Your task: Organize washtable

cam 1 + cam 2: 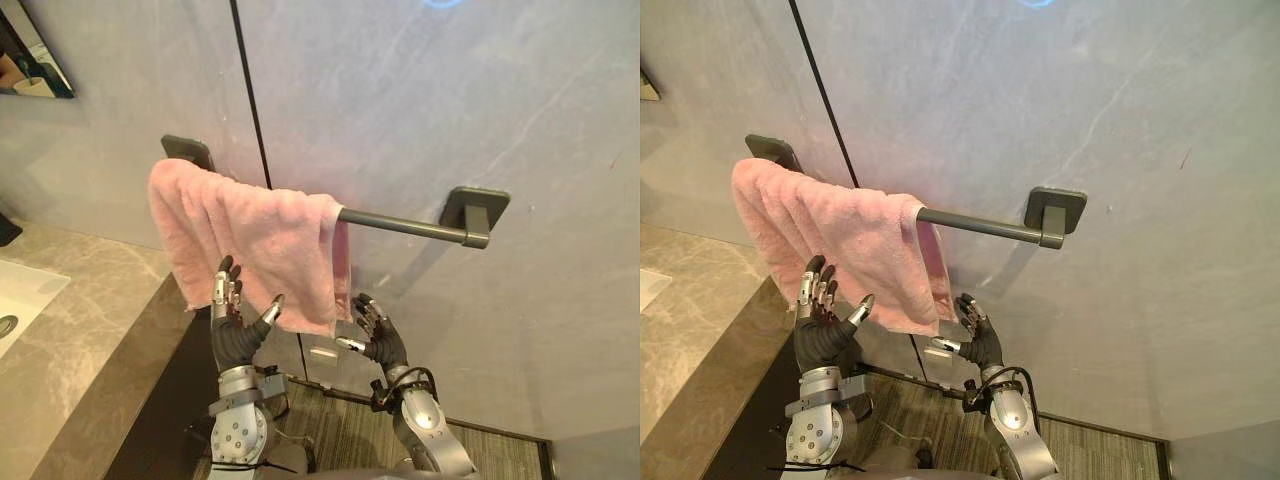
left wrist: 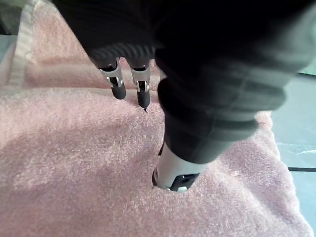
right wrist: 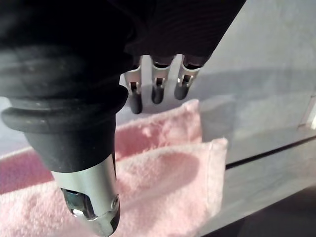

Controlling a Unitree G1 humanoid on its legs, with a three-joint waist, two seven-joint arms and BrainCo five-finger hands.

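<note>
A pink towel (image 1: 250, 240) hangs folded over the left half of a dark grey wall rail (image 1: 400, 222). My left hand (image 1: 235, 325) is raised in front of the towel's lower left part, fingers straight, palm toward the cloth and holding nothing; in the left wrist view its fingers (image 2: 117, 84) hover just off the pink towel (image 2: 74, 173). My right hand (image 1: 378, 335) is up beside the towel's lower right corner, fingers relaxed and empty. In the right wrist view its fingers (image 3: 157, 89) point past the towel's edge (image 3: 187, 163) toward the wall.
A marble washtable counter (image 1: 70, 350) with a white sink (image 1: 25, 290) runs along the left, with a dark front edge (image 1: 160, 400). A mirror corner (image 1: 30, 60) shows at the upper left. The rail's right bracket (image 1: 475, 210) stands bare on the grey wall.
</note>
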